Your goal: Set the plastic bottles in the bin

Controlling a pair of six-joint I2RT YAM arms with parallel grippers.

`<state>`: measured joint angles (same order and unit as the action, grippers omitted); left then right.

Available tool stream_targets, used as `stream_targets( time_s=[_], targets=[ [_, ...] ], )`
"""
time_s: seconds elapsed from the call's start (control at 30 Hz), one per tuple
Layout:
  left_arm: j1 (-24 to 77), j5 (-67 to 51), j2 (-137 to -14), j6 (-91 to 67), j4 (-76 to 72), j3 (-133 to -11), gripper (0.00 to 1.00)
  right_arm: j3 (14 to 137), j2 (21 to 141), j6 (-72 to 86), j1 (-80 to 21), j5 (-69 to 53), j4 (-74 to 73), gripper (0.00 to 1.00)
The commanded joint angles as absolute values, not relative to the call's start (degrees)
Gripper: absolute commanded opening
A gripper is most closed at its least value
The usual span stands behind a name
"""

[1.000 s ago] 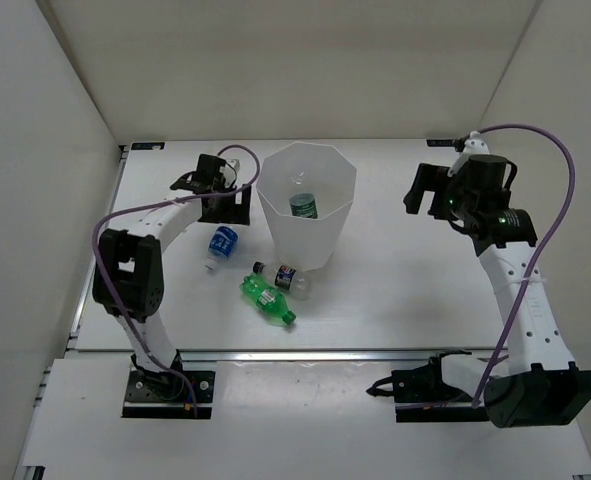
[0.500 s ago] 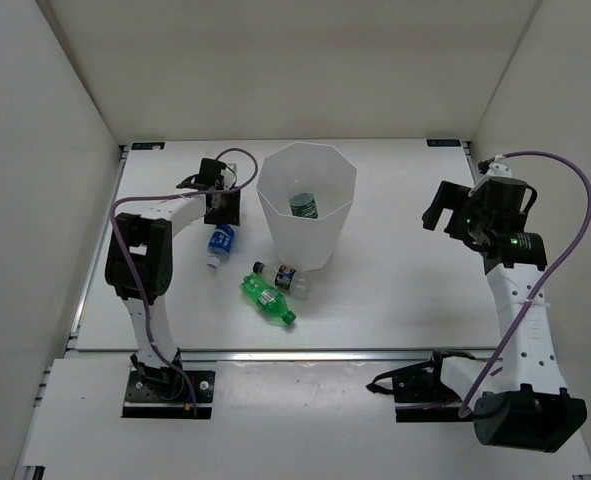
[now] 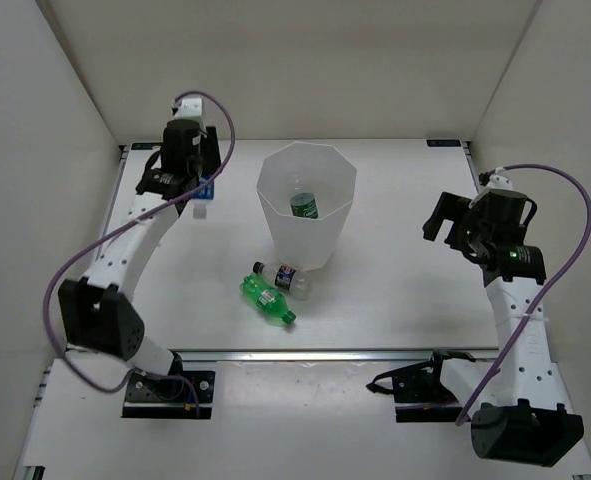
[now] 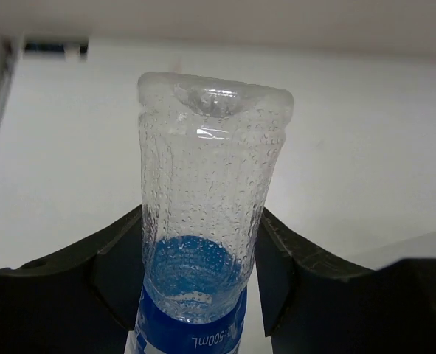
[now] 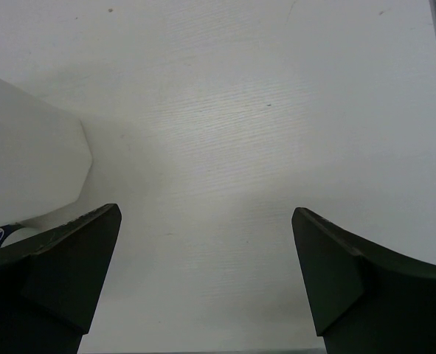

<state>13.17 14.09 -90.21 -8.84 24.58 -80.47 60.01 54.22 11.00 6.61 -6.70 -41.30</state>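
Just a plain white desk [image 3: 405,300] boxed in by white walls [image 3: 35,150], metal rail [image 3: 325,352] along its bottom edge.

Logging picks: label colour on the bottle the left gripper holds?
Blue with white print on the clear bottle; left wrist view.

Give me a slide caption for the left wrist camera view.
Left claw shut on the clear blue-label bottle, its base pointing away, white table beyond.

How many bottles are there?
4. A blue-label bottle is held in the left tool; a green-label bottle lies inside the bin; the all-green bottle and the short dark-capped bottle lie on the table before the bin. Its walls might hide more.
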Motion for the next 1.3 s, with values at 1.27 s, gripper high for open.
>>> stream_targets(
  time_s=[1.27],
  targets=[
    [33.2,17.6,-83.3,-16.6,30.9,-105.4,0.99,57.6,48.1,9.0,-4.6,-9.7,-41.5,0.98]
  ],
)
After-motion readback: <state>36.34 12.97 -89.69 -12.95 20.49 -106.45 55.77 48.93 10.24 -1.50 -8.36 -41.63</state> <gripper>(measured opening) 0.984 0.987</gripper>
